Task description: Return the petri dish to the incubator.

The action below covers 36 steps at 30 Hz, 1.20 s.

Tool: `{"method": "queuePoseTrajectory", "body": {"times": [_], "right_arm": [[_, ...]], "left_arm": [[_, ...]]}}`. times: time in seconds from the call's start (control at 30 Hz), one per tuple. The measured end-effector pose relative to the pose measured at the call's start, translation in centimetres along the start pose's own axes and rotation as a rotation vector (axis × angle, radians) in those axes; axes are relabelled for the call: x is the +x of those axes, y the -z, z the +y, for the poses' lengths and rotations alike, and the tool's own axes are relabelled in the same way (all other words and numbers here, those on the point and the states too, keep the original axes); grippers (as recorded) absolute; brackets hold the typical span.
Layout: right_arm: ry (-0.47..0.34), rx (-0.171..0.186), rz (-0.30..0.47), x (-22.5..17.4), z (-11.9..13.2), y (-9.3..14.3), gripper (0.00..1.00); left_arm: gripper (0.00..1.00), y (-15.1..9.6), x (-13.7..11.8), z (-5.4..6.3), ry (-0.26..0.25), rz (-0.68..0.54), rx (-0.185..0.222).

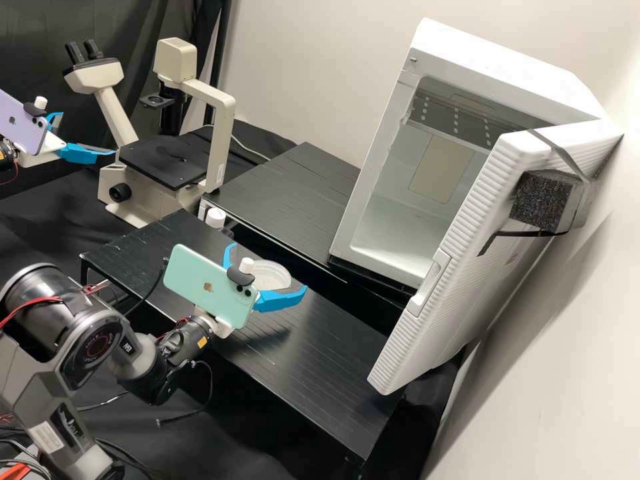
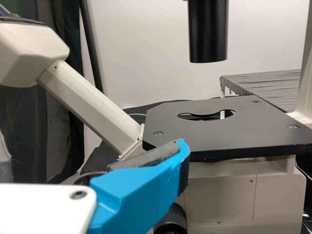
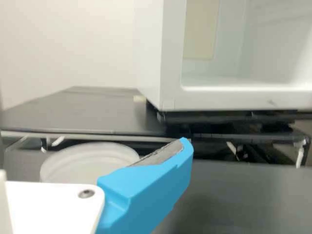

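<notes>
High view: the right hand [image 1: 269, 267] is open, the dish [image 1: 275, 273] between its blue fingers, above the front counter [image 1: 320, 350]. The phone mount [image 1: 245, 267] hides part of the hand; the dish is not yet gripped. The incubator [image 1: 490, 62] stands open, its door [image 1: 443, 267] swung toward the front counter. Possible fault: the dish slips or tilts if the pads hold the rim unevenly; the gap behind the front counter would offer it no support. Second possible fault: the lower finger or the dish strikes the door if the approach runs too close to it. The rear counter [image 1: 287, 190] lies beyond the gap. A pale wall [image 1: 313, 57] and a dark curtain [image 1: 133, 43] bound the bench

Left wrist view: the left hand is released, its finger [image 2: 139, 195] near the black stage of the microscope [image 2: 219, 129]. Possible fault: the finger knocks the stage if this arm swings inward

Right wrist view: the dish lies just beside the finger pad, roughly level, with the incubator opening ahead. Possible fault: the dish catches the lower lip [image 3: 243, 100] if carried in too low. The front counter is dark and slatted
</notes>
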Motion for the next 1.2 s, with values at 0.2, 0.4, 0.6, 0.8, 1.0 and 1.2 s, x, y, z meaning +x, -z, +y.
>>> {"method": "queuePoseTrajectory", "body": {"times": [0.2, 0.4, 0.6, 0.8, 1.0, 1.2], "right_arm": [[0.049, 0.018, -0.037, -0.5, -0.9, -0.8, 1.0], [0.094, 0.017, -0.058, -0.3, -2.0, -1.1, 1.0], [0.077, -0.004, -0.055, 0.1, -2.4, -1.0, 1.0], [0.06, -0.01, -0.058, 0.8, -2.7, -1.1, 1.0], [0.046, -0.02, -0.059, 1.3, -2.7, -1.2, 0.0], [0.046, -0.026, -0.059, 1.3, -2.7, -1.2, 0.0]], "left_arm": [[1.0, 0.0, 0.0, 0.0, 0.0, 0.0, 0.0], [1.0, 0.0, 0.0, 0.0, 0.0, 0.0, 0.0], [1.0, 0.0, 0.0, 0.0, 0.0, 0.0, 0.0], [1.0, 0.0, 0.0, 0.0, 0.0, 0.0, 0.0], [1.0, 0.0, 0.0, 0.0, 0.0, 0.0, 0.0], [1.0, 0.0, 0.0, 0.0, 0.0, 0.0, 0.0]]}}
